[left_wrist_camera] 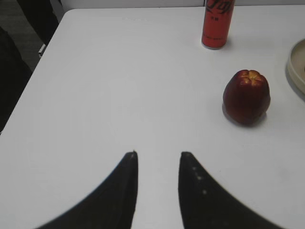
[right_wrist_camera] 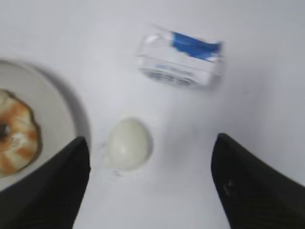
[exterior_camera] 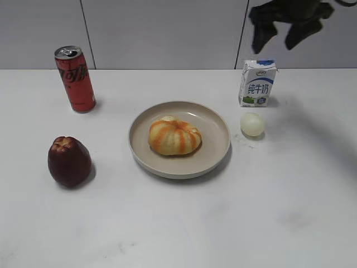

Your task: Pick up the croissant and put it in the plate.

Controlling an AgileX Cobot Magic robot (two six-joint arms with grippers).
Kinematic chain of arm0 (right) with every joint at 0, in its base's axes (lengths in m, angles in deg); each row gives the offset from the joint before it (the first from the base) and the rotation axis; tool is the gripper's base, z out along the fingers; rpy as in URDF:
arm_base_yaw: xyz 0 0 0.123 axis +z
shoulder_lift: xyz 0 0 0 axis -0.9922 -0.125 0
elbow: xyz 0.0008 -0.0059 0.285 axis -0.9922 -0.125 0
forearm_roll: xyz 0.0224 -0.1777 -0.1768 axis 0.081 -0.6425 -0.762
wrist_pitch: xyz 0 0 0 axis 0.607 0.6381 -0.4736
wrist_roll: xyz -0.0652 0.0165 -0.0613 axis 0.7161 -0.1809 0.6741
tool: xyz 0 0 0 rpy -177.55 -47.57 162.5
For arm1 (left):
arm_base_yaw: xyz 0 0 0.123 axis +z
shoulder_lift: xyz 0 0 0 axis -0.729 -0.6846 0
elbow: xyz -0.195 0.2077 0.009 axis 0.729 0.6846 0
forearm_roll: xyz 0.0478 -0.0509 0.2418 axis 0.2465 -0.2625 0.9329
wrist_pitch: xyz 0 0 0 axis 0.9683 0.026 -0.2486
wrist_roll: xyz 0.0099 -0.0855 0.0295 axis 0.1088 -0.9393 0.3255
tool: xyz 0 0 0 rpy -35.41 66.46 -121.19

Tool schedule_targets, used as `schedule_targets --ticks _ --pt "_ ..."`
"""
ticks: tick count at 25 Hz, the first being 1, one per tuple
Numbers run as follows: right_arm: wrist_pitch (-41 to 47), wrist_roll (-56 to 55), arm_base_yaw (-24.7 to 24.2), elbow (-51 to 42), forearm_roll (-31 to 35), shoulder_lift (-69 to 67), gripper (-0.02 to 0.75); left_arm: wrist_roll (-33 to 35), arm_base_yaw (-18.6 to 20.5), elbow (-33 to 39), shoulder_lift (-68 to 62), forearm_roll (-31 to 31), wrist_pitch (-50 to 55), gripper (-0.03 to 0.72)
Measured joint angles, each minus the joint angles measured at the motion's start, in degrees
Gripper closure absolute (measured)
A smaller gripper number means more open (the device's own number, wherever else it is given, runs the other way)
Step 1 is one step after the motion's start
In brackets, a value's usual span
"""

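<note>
Your left gripper (left_wrist_camera: pixel 158 157) sat closest to its wrist camera, jaws parted a little with only bare table (left_wrist_camera: pixel 119 86) between them, gripping nothing. Ahead of it and off to its right was the dark red apple (left_wrist_camera: pixel 246 97), and further ahead the red can (left_wrist_camera: pixel 217 24).

Croissant (exterior_camera: pixel 174 136) looked more like a little pumpkin tbh: rounded, ridged, orange and cream-yellow stripes. It was sitting in the plate (exterior_camera: pixel 215 125), roughly at the middle.

Your right gripper (exterior_camera: pixel 287 23) hung up high at the top of the exterior view, above the milk carton (exterior_camera: pixel 257 83), spread wide open and empty. Its wrist view was blurry, but you could see the pale egg (right_wrist_camera: pixel 128 143) just beyond the left finger, the carton further ahead, and a slice of the plate with the croissant off to the left.

Only the exterior view showed the whole plate; the left wrist camera caught only its rim at the right edge.
</note>
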Motion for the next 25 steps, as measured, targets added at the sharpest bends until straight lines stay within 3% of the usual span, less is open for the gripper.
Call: schedule_targets --ticks 5,8,25 --pt "0.12 -0.52 -9.07 -3.95 0.46 3.13 0.146 0.0 0.0 0.0 0.0 0.0 0.0 0.455" --pt "0.12 -0.52 -12.03 -8.7 0.46 6.66 0.146 0.0 0.0 0.0 0.0 0.0 0.0 0.455" --pt "-2.44 4.27 -12.6 -60.2 0.58 54.41 0.146 0.0 0.0 0.0 0.0 0.0 0.0 0.455"
